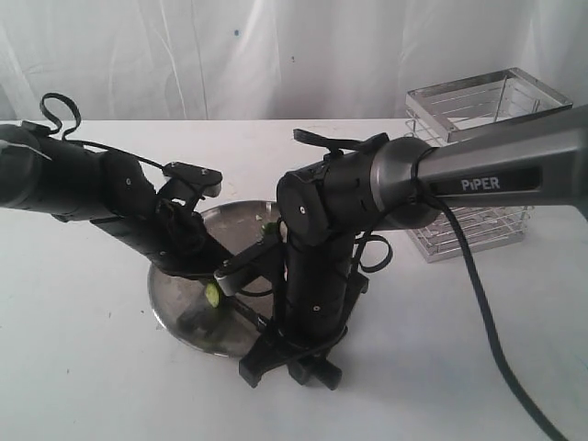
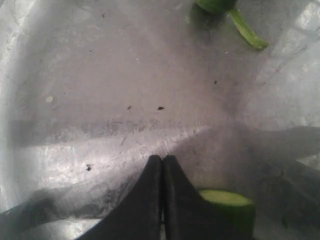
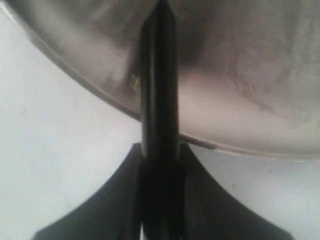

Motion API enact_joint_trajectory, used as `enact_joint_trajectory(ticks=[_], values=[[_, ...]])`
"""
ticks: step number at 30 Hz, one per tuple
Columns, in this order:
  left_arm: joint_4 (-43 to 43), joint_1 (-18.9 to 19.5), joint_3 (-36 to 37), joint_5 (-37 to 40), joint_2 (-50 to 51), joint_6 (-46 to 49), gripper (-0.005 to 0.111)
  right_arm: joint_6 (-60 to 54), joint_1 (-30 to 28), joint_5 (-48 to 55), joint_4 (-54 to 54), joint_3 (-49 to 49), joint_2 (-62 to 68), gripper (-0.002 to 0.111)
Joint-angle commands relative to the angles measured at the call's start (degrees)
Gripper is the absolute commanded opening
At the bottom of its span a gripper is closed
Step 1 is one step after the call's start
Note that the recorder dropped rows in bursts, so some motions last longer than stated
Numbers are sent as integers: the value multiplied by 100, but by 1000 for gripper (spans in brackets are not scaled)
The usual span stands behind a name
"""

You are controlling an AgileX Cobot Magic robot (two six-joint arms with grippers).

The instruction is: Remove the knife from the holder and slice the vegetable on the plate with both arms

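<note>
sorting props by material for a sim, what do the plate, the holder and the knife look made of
The plate: seemingly stainless steel, shiny but scuffed; the left wrist view shows fine scratches and glare.
The holder: silver metal wire, bright finish, with thin horizontal bars and a flat rim.
The knife: dark and matte, clamped in the right gripper; too blurred to tell coated metal from plastic.

You see two arms — left [image 1: 110, 197] and right [image 1: 386, 184] — one plate [image 1: 170, 308], one holder [image 1: 478, 175], one knife [image 3: 159, 90], and at least two green vegetable pieces — a cut piece [image 2: 227, 202] and a stem end [image 2: 235, 17].
</note>
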Motion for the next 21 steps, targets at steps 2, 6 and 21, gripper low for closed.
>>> enact_joint_trajectory(ticks=[2,6,21], values=[[67,-38,84,437,-30,47,5,71,-7,-195,30,-6,-3,0],[190,-38,84,437,-330,47,5,71,-7,-206,30,-6,-3,0],[307,-38,317,144,-24,0,5,71,-7,-162,30,-30,-132,0]])
